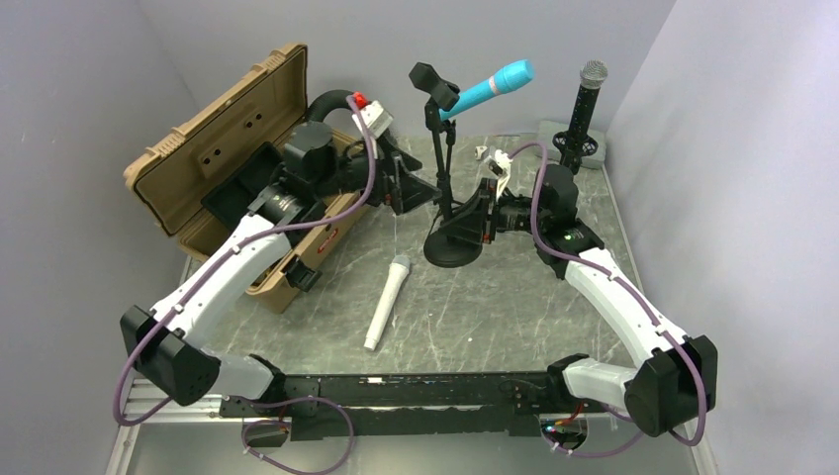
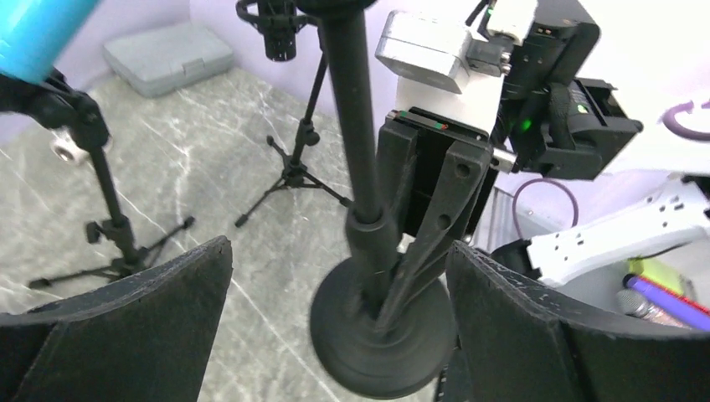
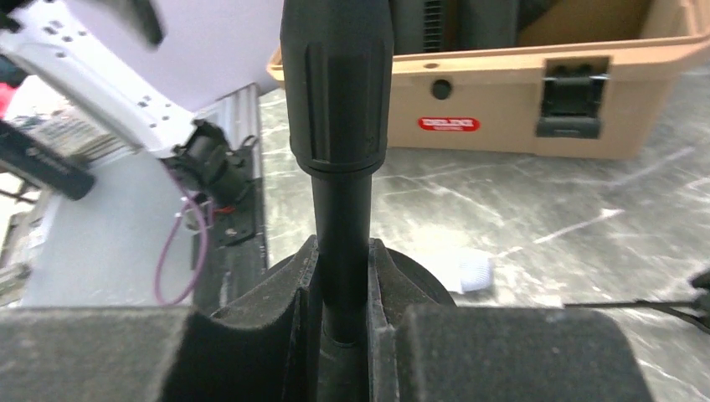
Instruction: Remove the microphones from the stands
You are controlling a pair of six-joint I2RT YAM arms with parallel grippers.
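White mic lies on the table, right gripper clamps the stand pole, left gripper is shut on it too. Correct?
No: the left gripper is open, jaws wide of the pole (left wrist view). The right gripper does clamp it; the white mic lies on the table.

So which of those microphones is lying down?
The white microphone, flat on the table. The blue microphone sits tilted in a stand clip; the black microphone stands upright at the back.

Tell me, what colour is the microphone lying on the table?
White microphone; the top view shows it best.
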